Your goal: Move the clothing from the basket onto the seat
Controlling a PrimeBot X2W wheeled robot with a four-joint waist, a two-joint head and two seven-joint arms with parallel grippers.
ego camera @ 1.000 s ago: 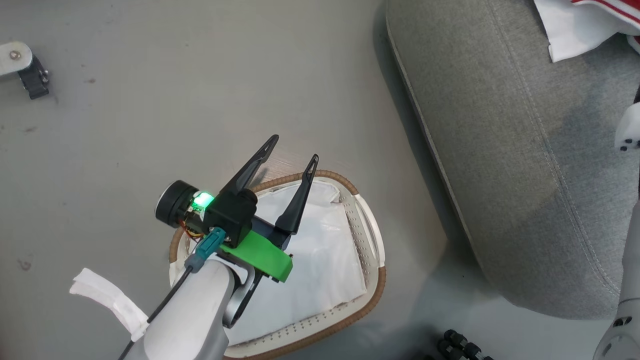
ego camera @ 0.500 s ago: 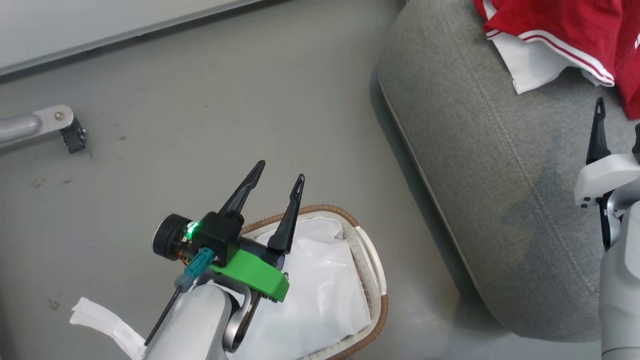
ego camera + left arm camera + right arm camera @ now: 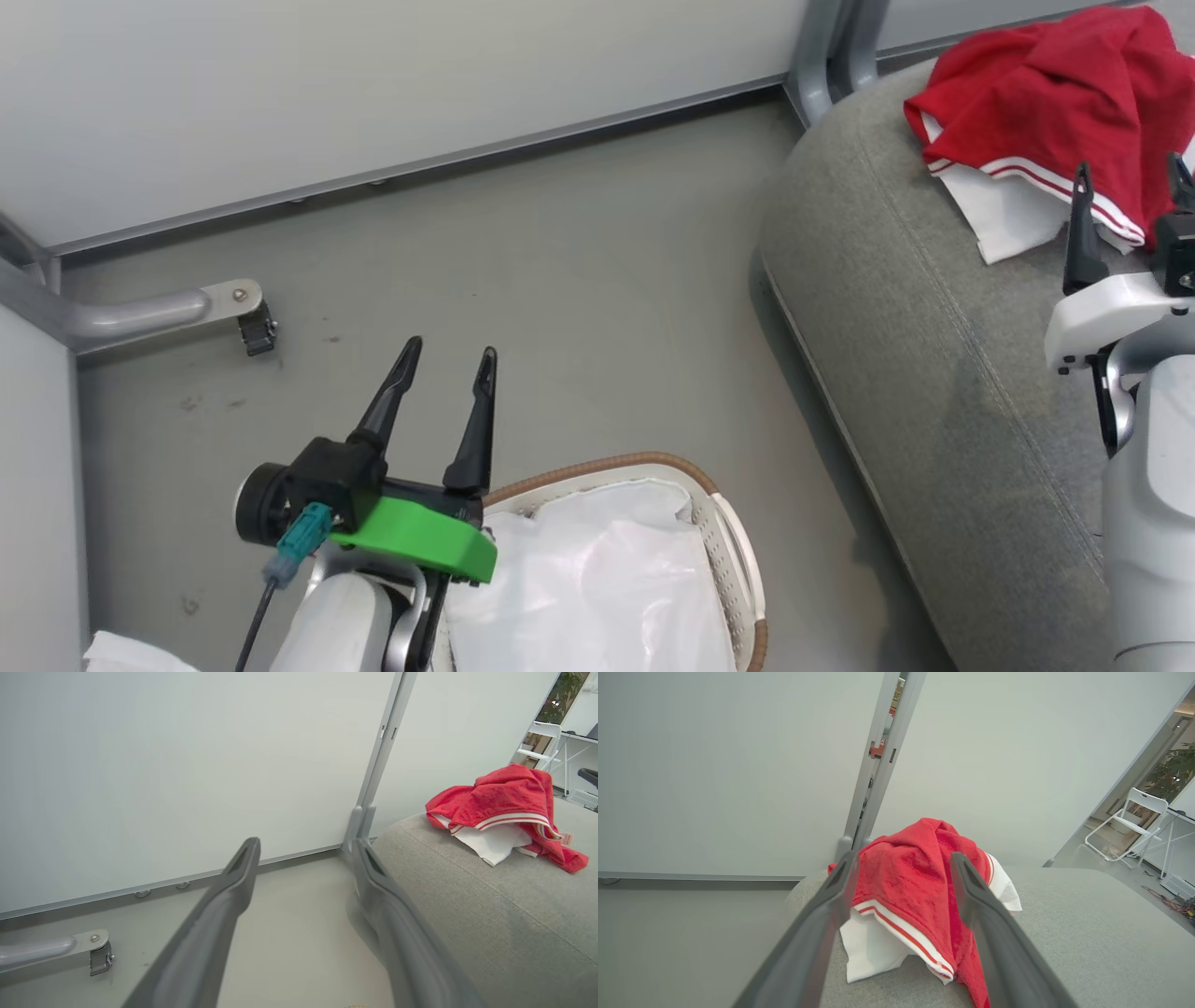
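Upper right: red clothing (image 3: 1036,93) lies on the grey seat (image 3: 915,308) | lower centre: basket (image 3: 738,551) with white liner (image 3: 597,579) | we hold left gripper (image 3: 449,350) and right gripper (image 3: 1131,166) fingers spread, empty

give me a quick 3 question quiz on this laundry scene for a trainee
1. True or false: the clothing lies on the seat.
2. Which is nearer the clothing? A) left gripper B) right gripper
3. Fill in: the fingers of both grippers stand ____.

Key: 1 true. 2 B. 3 open.
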